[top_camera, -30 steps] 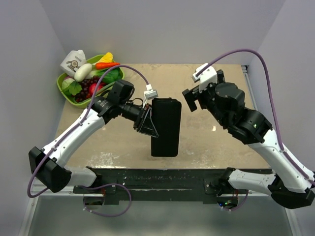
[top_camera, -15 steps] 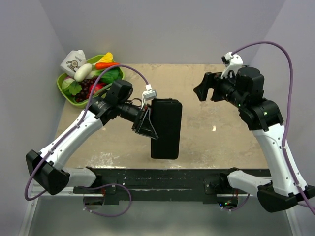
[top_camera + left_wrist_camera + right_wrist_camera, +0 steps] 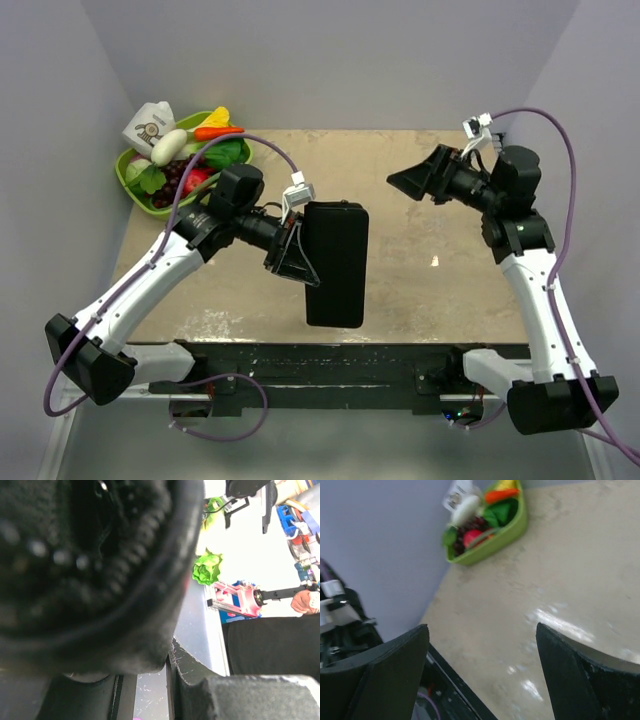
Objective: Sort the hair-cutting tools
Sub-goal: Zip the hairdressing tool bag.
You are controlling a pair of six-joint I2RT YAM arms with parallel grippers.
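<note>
Neither scissors nor comb can be made out in any view; the one black case (image 3: 337,262) is over the middle of the table (image 3: 430,300), its left edge pinched by the left gripper (image 3: 297,248). The right gripper (image 3: 408,182) is just to the right, a short gap from the case, its two fingers spread wide around nothing. The top view alone shows both arms, while the left wrist view shows the case's zip (image 3: 125,565) close up and the room beyond, and the right wrist view looks across bare table to the one green basket (image 3: 490,547) of toy produce
</note>
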